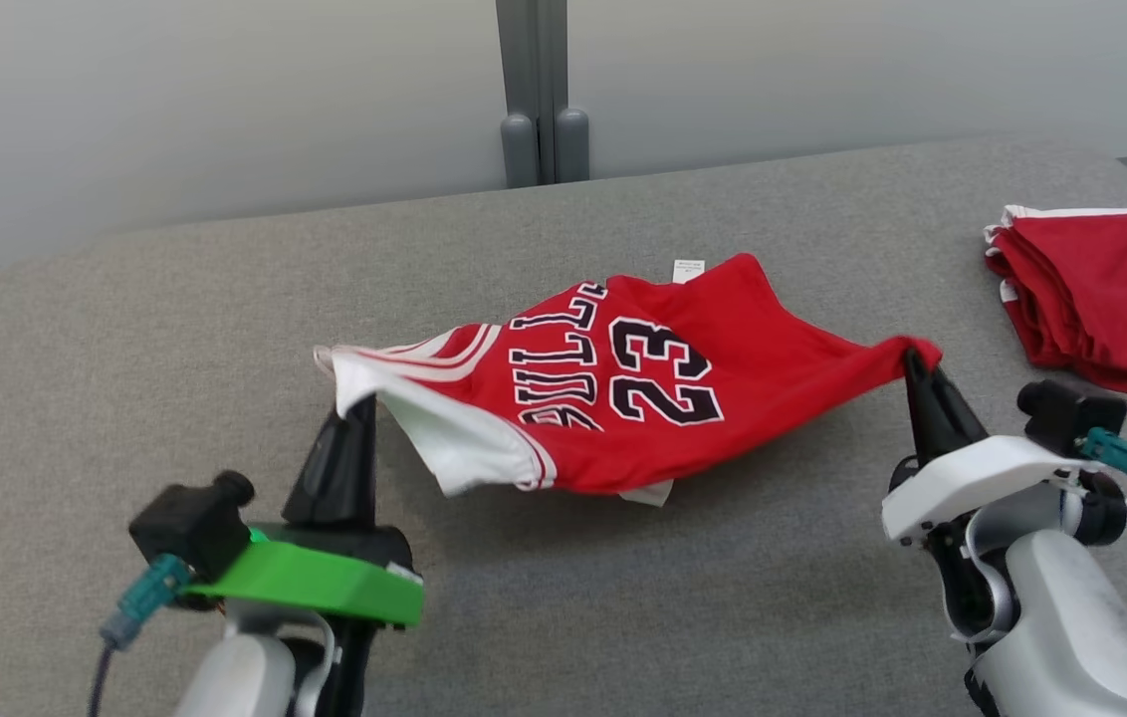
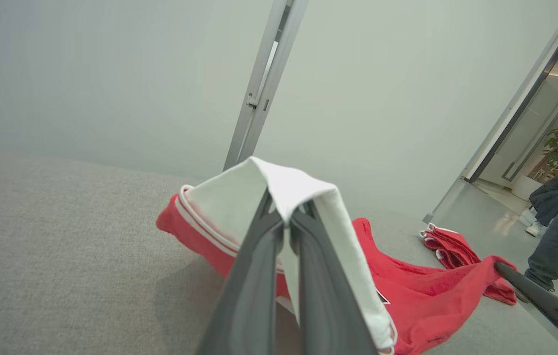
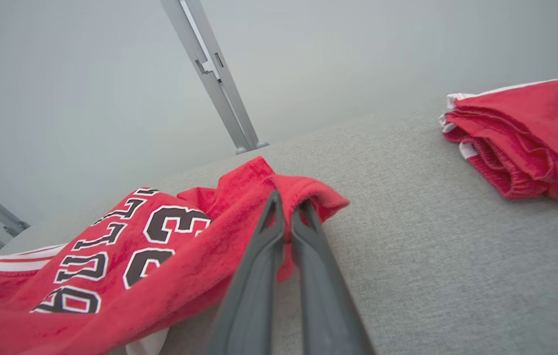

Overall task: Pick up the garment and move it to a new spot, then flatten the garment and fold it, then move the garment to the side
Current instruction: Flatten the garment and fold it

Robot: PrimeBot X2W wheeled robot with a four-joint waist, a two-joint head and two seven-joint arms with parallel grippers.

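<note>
The left gripper (image 1: 356, 406) is clamped on the white-trimmed edge of the red jersey (image 1: 643, 388), and the right gripper (image 1: 915, 363) is pinched shut on a red corner of it. The jersey stretches between the two grippers, just beyond their fingertips, with its far side on the grey table (image 1: 125, 329). A folded pile of red clothes (image 1: 1101, 289) lies beyond the right gripper, to its right, apart from the jersey.

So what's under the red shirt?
The shirt hangs between the left tool and right tool. Under it shows grey table in shadow and a white flap. Whatever lies beneath its middle is covered.
</note>
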